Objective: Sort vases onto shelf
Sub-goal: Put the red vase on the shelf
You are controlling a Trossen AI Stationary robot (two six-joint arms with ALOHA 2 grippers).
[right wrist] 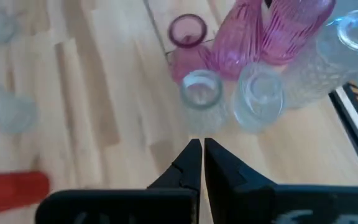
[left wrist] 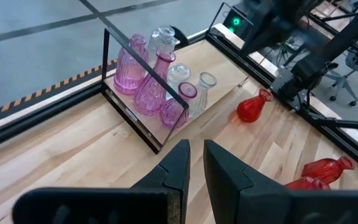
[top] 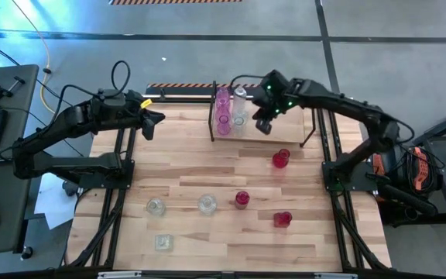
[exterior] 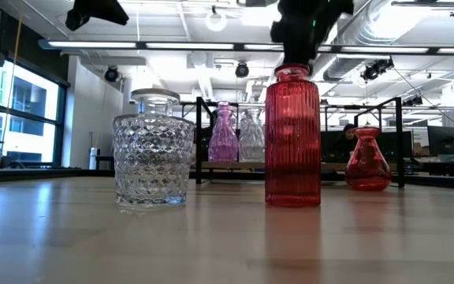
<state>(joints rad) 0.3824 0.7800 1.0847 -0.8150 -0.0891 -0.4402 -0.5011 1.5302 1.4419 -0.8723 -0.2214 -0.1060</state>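
Right gripper (top: pixel 264 124) clenched empty over shelf (top: pixel 313 130), between placements; left gripper (top: pixel 152 124) nearly closed, empty. Next: fetch nearest red vase (top: pixel 281 159).

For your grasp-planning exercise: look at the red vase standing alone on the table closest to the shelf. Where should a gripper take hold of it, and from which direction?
Grip the red vase at its narrow neck, coming straight down from above. The left wrist view shows a round belly tapering to a slim neck, which looks easier for the fingers to span. It stands apart from the shelf, so the approach seems clear.
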